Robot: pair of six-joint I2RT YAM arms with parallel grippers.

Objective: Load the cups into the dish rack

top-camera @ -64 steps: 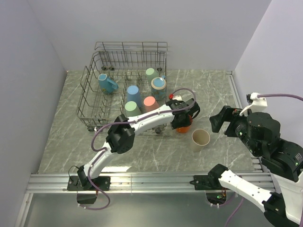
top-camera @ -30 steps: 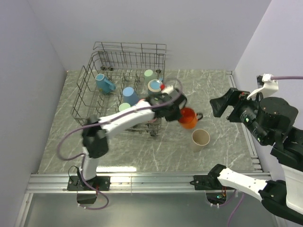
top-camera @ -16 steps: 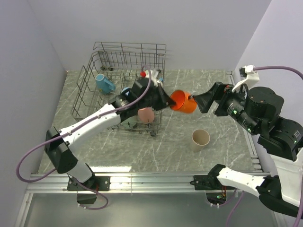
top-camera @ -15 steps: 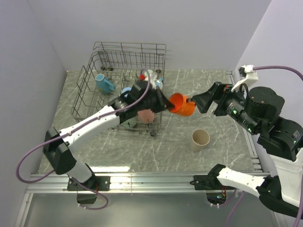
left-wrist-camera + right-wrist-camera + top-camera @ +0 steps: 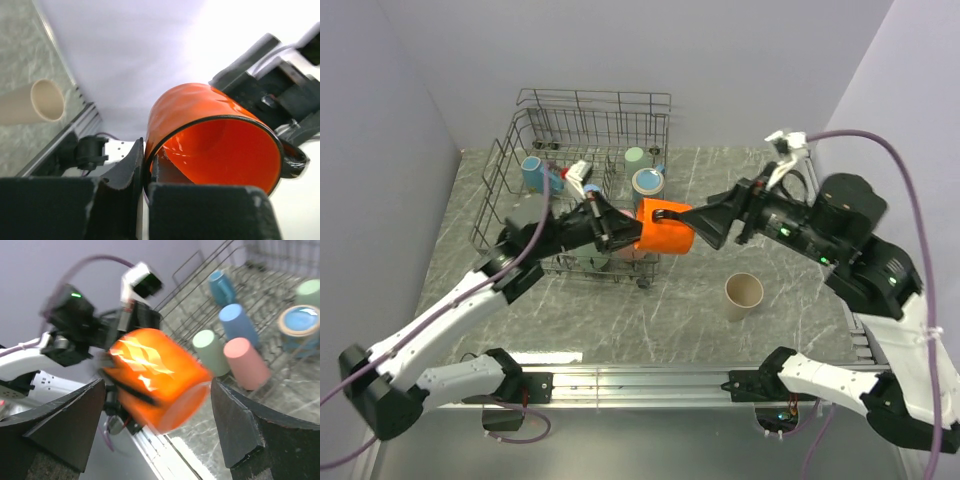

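Note:
A bright orange mug (image 5: 665, 228) hangs in the air over the dish rack's (image 5: 510, 160) near right corner. My left gripper (image 5: 620, 232) is shut on its rim, one finger inside and one outside (image 5: 131, 167). My right gripper (image 5: 705, 222) stands open at the mug's base. In the right wrist view the mug (image 5: 155, 375) lies between both fingers (image 5: 65, 425) with a gap on each side. In the rack (image 5: 200, 275) are a blue mug (image 5: 221, 286), a blue cup (image 5: 237, 322), a green cup (image 5: 210, 351) and a pink cup (image 5: 246, 361). A beige cup (image 5: 743, 294) lies on the table.
A beige-rimmed cup with a blue inside (image 5: 649, 181) and a pale green cup (image 5: 635, 156) stand at the rack's right side. The rack's tall wire back (image 5: 595, 105) rises behind them. Walls close in on the left, back and right of the marble table (image 5: 760, 190).
The left arm has carried the orange mug up and to the left, over the rack's corner. The right gripper has followed it and now straddles the mug's base.

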